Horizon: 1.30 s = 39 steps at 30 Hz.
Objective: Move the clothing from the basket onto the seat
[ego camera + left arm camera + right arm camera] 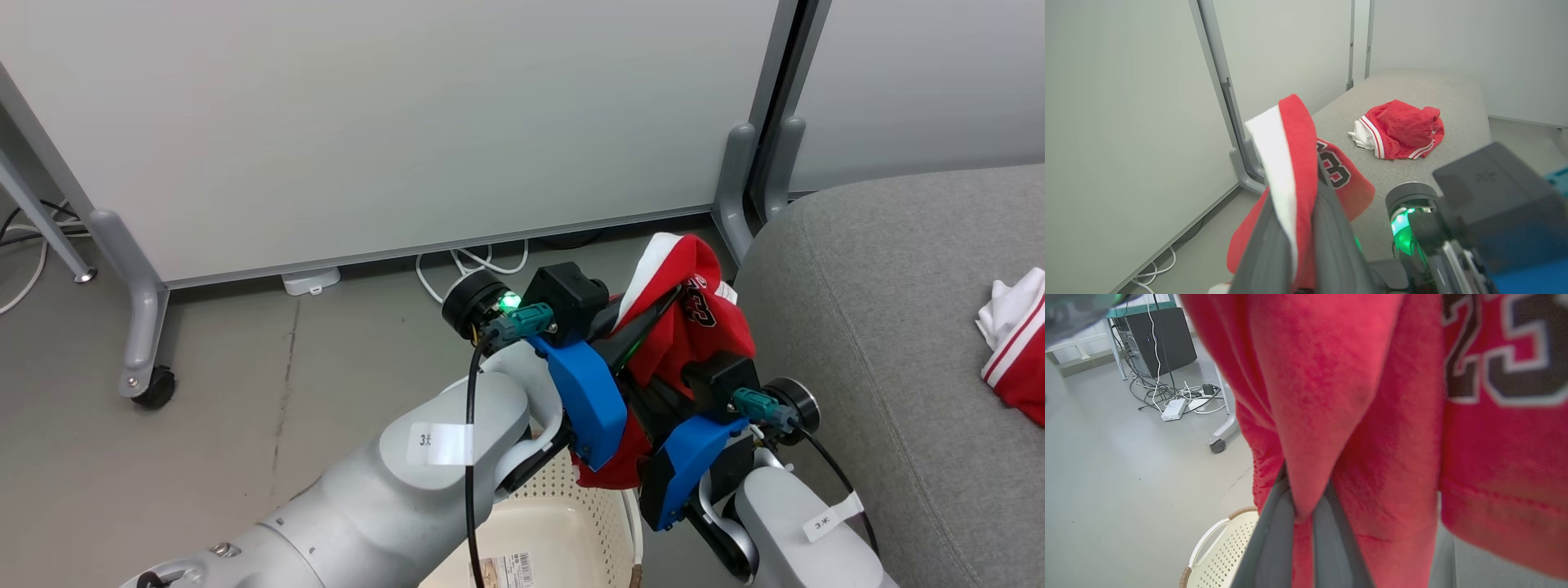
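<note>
- While both arms reached in from the left side of the seat point(898, 343), the left gripper point(1295, 183) was clenched on the numbered red garment point(1298, 134), one of its grey fingers point(1265, 249) pressed against a fold edged with a white band
- The right gripper point(1304, 486) was clamped on that same garment, with a red fold squeezed tight between its fingers point(1331, 539)
- Held by both pincers, the numbered red garment hung bunched in the air close beside the seat's rounded left corner; I could not tell whether it brushed the cushion
- Part of a dark number outlined in white showed on the side of the cloth turned toward the seat
- The red-and-white garment point(1400, 130) lay crumpled on top of the seat, well in from that left corner and well apart from both grippers, its white stripe trim showing
- The basket point(563, 506) stood on the floor just off the seat's left side, lower than the cushion top, with its cream perforated wall, brown rim and barcode sticker point(510, 567) in sight
- A white partition panel point(367, 122) stood to the left of the seat on a grey leg with a castor point(155, 388)
- White cables point(473, 261) lay on the floor to the left of the seat, at the panel's foot
- A black computer case point(1159, 335) stood on the floor well away from the seat
</note>
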Motion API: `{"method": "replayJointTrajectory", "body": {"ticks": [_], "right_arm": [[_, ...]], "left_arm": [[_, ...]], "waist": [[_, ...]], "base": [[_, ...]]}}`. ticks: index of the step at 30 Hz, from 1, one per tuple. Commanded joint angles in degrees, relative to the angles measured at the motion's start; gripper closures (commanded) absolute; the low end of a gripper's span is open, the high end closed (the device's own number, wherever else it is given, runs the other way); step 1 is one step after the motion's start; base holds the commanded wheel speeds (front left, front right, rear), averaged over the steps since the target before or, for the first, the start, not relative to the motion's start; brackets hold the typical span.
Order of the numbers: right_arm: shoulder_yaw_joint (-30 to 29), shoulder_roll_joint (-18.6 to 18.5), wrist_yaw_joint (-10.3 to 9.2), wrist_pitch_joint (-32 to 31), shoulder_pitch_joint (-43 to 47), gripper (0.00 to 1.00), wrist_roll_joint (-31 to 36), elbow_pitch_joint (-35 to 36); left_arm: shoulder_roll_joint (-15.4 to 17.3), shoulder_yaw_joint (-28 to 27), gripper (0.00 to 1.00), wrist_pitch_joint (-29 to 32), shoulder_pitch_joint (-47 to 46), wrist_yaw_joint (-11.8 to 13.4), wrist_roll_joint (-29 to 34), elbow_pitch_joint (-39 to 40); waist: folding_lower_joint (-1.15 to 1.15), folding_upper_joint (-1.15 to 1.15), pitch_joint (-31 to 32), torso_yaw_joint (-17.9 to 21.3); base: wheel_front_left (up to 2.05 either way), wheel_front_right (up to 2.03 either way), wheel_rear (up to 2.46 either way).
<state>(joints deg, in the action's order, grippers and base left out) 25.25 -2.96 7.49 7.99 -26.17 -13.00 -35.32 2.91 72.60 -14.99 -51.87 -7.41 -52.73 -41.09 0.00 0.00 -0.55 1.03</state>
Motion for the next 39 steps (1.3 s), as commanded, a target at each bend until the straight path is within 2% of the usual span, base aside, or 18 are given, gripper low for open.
{"method": "replayJointTrajectory", "body": {"ticks": [1, 2, 3, 4, 8, 12, 26, 33, 39], "right_arm": [[-0.05, 0.12, 0.01, 0.39, -0.66, 1.0, -0.22, -0.16], [-0.07, 0.12, 0.01, 0.39, -0.65, 1.0, -0.18, -0.21], [-0.11, 0.12, 0.01, 0.49, -0.68, 1.0, -0.14, -0.24], [-0.16, 0.12, 0.01, 0.56, -0.73, 1.0, -0.14, -0.25], [-0.53, 0.11, 0.01, 0.87, -0.92, 1.0, 0.16, 0.17], [-1.62, 0.11, 0.01, 1.23, -0.92, 1.0, 0.83, 1.0], [-7.98, -0.28, 0.01, 0.29, 2.46, 1.0, 2.95, 6.95], [-10.2, -0.18, 0.01, -0.74, 3.89, 1.0, 3.9, 9.98], [-10.52, -0.08, 0.01, -1.31, 4.67, 1.0, 3.86, 11.05]], "left_arm": [[-0.03, -0.6, 0.97, -0.29, 0.21, -0.09, 0.26, -0.05], [-0.03, -0.77, 0.69, -0.29, 0.28, -0.09, 0.31, -0.02], [-0.03, -1.1, 0.29, -0.29, 0.21, -0.08, 0.8, 0.04], [-0.03, -1.38, 0.0, -0.29, 0.3, -0.06, 1.21, 0.14], [-0.01, -3.99, 0.0, -0.28, 1.7, 0.15, 3.45, 0.46], [0.29, -9.25, 0.0, -0.24, 4.9, 0.21, 7.12, 1.42], [6.34, -32.97, 0.0, -0.23, 24.65, -0.05, 25.36, 16.01], [5.96, -40.14, 0.0, -0.23, 32.6, -0.19, 30.37, 19.11], [5.72, -45.41, 0.0, -0.24, 37.26, -0.09, 31.95, 19.84]], "waist": [[0.0, 0.0, -0.01, -0.06], [0.0, 0.0, -0.01, -0.09], [0.0, 0.0, -0.04, -0.14], [0.0, 0.0, -0.07, -0.18], [0.0, 0.0, -0.34, -0.31], [0.0, 0.0, -0.99, -0.47], [0.0, 0.0, -3.53, -2.23], [0.0, 0.0, -4.54, -2.69], [0.0, 0.0, -4.9, -2.54]], "base": [[0.0, 0.0, 0.0], [0.0, 0.0, 0.0], [0.0, 0.0, 0.0], [0.0, 0.0, 0.0], [0.0, 0.0, 0.0], [0.0, 0.0, 0.0], [0.0, 0.0, 0.0], [0.0, 0.0, 0.0], [0.0, 0.0, 0.0]]}}
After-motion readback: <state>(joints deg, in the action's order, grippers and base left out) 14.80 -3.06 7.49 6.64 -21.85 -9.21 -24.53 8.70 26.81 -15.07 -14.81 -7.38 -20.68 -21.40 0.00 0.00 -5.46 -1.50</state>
